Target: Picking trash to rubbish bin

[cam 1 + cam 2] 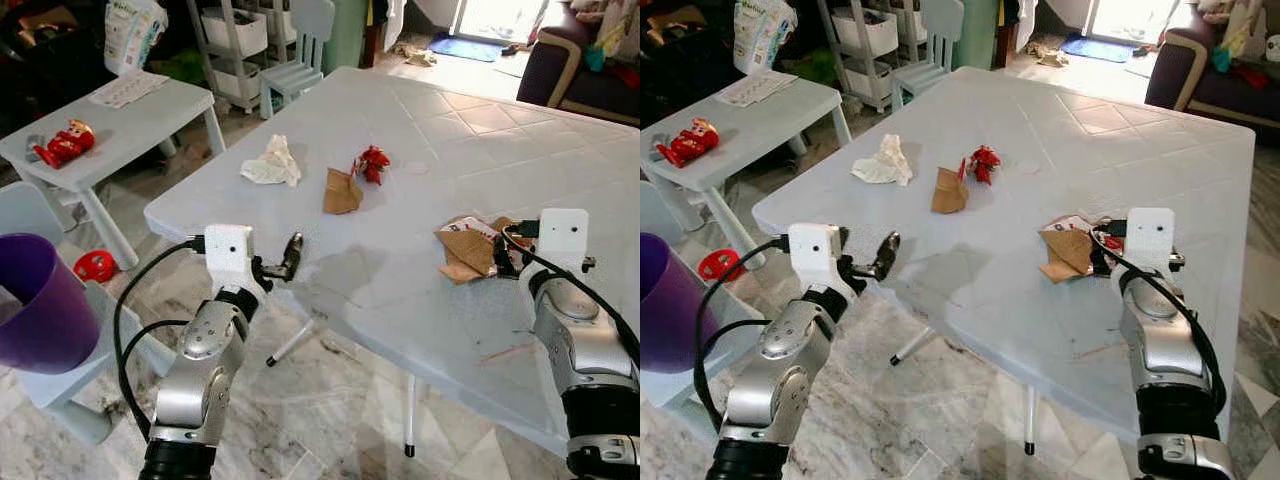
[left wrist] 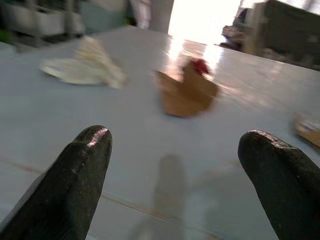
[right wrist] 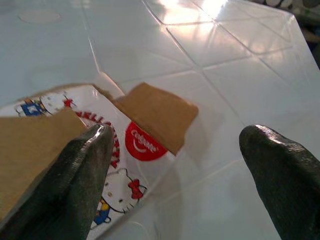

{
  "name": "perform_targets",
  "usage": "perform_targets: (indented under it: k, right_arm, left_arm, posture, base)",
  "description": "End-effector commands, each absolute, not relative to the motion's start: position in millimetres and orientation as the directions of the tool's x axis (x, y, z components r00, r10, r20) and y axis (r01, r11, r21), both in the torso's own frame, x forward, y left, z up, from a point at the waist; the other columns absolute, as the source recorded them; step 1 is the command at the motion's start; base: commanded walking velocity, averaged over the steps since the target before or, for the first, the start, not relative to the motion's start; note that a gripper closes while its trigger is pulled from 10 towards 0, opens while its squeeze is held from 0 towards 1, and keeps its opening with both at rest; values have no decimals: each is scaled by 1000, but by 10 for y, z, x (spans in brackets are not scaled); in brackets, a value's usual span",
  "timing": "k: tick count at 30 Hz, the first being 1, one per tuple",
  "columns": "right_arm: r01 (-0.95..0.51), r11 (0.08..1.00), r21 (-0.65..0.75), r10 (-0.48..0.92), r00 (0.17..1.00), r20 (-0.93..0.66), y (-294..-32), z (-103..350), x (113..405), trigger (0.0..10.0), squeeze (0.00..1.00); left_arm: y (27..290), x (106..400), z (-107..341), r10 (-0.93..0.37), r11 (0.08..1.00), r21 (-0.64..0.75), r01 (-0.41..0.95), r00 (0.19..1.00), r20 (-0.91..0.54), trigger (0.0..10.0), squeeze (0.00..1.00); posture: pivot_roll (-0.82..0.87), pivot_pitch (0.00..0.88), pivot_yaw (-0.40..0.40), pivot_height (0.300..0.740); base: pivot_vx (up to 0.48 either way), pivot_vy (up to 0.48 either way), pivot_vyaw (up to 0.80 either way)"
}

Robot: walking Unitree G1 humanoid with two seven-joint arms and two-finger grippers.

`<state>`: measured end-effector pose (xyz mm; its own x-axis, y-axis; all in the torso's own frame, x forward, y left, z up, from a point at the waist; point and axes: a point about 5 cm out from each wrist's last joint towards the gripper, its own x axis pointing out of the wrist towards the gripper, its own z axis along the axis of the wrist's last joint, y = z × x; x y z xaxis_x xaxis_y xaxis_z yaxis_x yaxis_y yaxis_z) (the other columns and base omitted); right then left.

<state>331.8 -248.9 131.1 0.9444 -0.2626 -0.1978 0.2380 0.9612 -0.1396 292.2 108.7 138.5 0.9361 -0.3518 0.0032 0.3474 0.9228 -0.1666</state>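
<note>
The right gripper (image 3: 177,175) hung with fingers apart over the torn toothpaste carton (image 1: 470,250) at four o'clock on the white table (image 1: 480,150). The left gripper (image 2: 177,175) was moving, spread, at eight o'clock. Grasping seemed next: lower and close.

Two arms in brushed silver metal, built of rounded, jointed segments that ended in black collars at the lower edge of the eye views; each wrist carried a white, boxy housing with small dark screw holes on its face. Black cables looped from the housings down along the forearms, in one wide arc on the left arm and closer to the casing on the right. The left end effector (image 1: 290,255) and right end effector (image 3: 182,175) each had two long fingers (image 2: 75,175) in matte black, thick with blunt rounded tips and a faint sheen.
</note>
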Motion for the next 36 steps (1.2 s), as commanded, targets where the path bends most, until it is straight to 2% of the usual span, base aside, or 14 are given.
perform_targets:
  k: [1, 13, 26, 31, 36]
  right_arm:
    - [240, 960, -143, -266, 942, -203, -2513, 1297, 3311, 10000, 0]
    - [217, 968, -125, -238, 952, -194, -2483, 1292, 3322, 10000, 0]
    - [50, 998, 34, -45, 991, -129, -2193, 1361, 3472, 10000, 0]
    - [25, 997, 75, -18, 995, -98, -2109, 1393, 3521, 10000, 0]
    - [65, 996, 58, -59, 994, -91, -2071, 1407, 3590, 10000, 0]
  left_arm:
    - [1029, 2890, 1413, -389, 908, -164, 386, 921, 11, 10000, 0]
    - [1040, 2884, 1414, -390, 914, -121, 387, 921, 4, 10000, 0]
    - [1117, 2779, 1384, -376, 924, -69, 376, 926, 13, 10000, 0]
    - [1150, 2754, 1381, -366, 928, -64, 366, 930, 10, 10000, 0]
    - [1167, 2729, 1378, -359, 932, -62, 358, 933, 8, 10000, 0]
  posture:
    - [-29, 83, -16, 740]
    - [-31, 87, -24, 740]
    - [-12, 98, -35, 740]
    - [-2, 102, -40, 740]
    - [2, 108, -45, 740]
  base:
    - [0, 0, -419]
    - [0, 0, -779]
    - [0, 0, 0]
    - [0, 0, 0]
    - [0, 0, 0]
